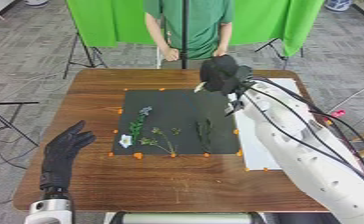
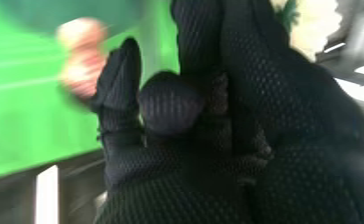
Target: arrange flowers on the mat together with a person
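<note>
as the right hand [image 1: 219, 74] grips a pale flower [image 2: 317, 29], a leafy stem [image 1: 204, 135] lies on the dark mat [image 1: 174, 112] nearer the robot than that hand; lowering the flower slowly and loosening the grip only at contact should spare its petals.

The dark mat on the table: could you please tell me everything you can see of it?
The mat is dark grey, plain and roughly rectangular, lying flat on the brown wooden table. Small orange patches dot its edges. On it lie a white flower near the near-left corner, a leafy stem with a bluish tip, a yellowish-green sprig and a darker green stem. The right hand obscures its far-right corner.
</note>
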Controlling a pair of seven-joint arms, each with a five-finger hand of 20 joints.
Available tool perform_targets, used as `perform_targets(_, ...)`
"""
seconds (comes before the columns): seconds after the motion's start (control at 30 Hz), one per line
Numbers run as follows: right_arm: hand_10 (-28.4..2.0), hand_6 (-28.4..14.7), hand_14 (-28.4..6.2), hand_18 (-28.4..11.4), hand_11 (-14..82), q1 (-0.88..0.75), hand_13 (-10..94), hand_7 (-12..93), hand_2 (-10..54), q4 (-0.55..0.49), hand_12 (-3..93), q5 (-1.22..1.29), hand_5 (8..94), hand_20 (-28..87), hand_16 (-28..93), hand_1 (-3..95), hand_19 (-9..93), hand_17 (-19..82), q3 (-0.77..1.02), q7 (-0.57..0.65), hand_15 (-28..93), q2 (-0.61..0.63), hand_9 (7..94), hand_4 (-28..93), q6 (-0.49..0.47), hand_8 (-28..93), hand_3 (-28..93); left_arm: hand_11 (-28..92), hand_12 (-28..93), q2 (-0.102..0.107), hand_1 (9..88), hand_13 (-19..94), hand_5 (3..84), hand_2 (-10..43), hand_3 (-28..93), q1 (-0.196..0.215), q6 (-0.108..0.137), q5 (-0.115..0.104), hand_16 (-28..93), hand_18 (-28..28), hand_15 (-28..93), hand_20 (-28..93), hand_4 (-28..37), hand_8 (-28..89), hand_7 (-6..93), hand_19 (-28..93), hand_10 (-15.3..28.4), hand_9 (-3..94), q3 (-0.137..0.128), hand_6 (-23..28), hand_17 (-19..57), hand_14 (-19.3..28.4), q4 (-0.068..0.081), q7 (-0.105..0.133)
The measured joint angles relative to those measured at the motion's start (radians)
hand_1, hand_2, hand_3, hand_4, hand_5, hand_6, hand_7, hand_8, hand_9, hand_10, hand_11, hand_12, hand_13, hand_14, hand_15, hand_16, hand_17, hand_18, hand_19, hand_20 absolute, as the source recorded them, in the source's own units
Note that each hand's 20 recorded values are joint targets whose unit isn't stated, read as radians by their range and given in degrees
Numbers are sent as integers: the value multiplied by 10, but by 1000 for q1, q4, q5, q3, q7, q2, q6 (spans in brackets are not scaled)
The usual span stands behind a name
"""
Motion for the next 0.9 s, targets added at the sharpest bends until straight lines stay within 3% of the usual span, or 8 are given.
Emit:
perform_targets(0.1,-91,41,-92,-198,153,67,688,281,-95,21,592,-55,790,539,364,627,684,305,-113,-33,778,-45,812,-253,-51,70,590,182,133,0,225,462,483,-20,711,-2,0,0,-27,132,212,215,-245,-59,106,146,146,518,2,37,160,176,0,0)
perform_targets(0.5,-113,46,-120,-181,221,136,574,300,-95,111,661,-177,793,499,411,614,598,246,-326,-57,767,-160,676,-277,-29,49,620,182,134,7,224,461,483,-23,716,-6,0,-1,-27,132,212,215,-244,-59,105,146,147,519,8,36,159,175,2,2)
perform_targets(0.73,-112,48,-125,-175,198,140,541,318,-95,172,622,-280,782,479,404,608,563,224,-369,-70,748,-198,637,-282,-12,40,629,181,133,11,224,461,483,-23,716,-8,0,-1,-27,132,213,215,-245,-59,104,145,146,518,12,37,159,176,2,3)
perform_targets(0.9,-116,50,-128,-174,208,138,534,332,-95,204,540,-291,771,468,396,603,554,220,-370,-80,737,-206,616,-282,-13,34,633,180,133,11,224,461,483,-23,715,-10,0,-2,-27,132,212,215,-245,-59,105,145,145,517,12,37,159,176,3,3)
